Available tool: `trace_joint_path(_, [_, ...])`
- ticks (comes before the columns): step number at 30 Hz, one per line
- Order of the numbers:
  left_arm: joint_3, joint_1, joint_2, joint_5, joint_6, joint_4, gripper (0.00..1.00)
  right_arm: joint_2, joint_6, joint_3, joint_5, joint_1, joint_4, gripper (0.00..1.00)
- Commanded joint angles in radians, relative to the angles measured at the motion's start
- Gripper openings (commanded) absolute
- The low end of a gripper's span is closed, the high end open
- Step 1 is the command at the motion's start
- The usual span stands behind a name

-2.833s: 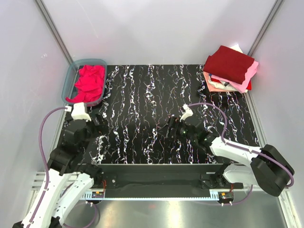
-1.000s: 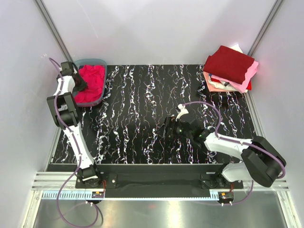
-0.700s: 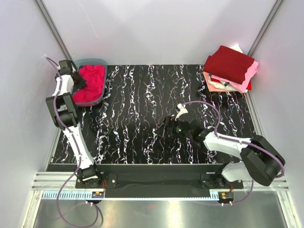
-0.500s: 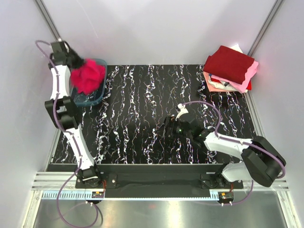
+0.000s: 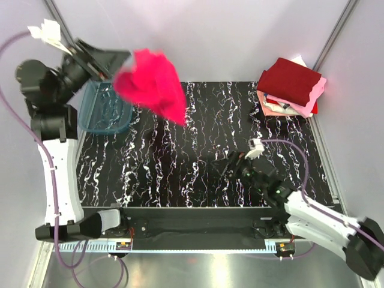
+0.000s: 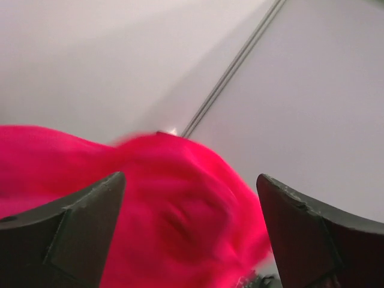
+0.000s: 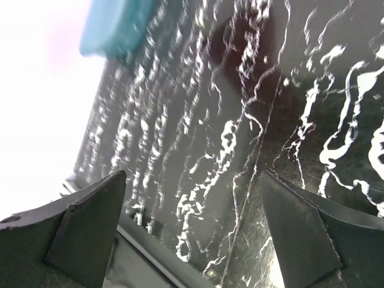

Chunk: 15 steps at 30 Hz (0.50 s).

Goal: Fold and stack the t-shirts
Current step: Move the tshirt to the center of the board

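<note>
The bright pinkish-red t-shirt hangs blurred in the air over the table's back left. It fills the space beyond my left fingers in the left wrist view. My left gripper is raised high above the tub, and its jaws stand wide apart. I cannot tell whether the cloth still touches a finger. The folded stack at the back right has a dark maroon shirt on top. Pale pink, salmon and white layers lie under it. My right gripper is open and empty low over the table.
The translucent blue-grey tub stands at the back left of the black marbled table with nothing in it. It shows as a teal blur in the right wrist view. Grey walls close in on the left, back and right.
My left gripper went into the tub, lifted the pinkish-red shirt out and swung it up and to the right. The tub is now bare. My right arm moved a little to the right.
</note>
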Motion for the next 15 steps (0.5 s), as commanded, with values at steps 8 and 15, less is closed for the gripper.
trace_joint_path(8, [-0.653, -0.001, -0.23, -0.234, 0.384, -0.543, 0.99, -0.495, -0.051, 0.167, 0.079, 0.007, -0.52, 1.0])
trace_joint_path(15, [-0.832, -0.064, -0.421, -0.368, 0.365, -0.586, 0.99, -0.106, 0.07, 0.267, -0.065, 0.007, -0.725, 0.99])
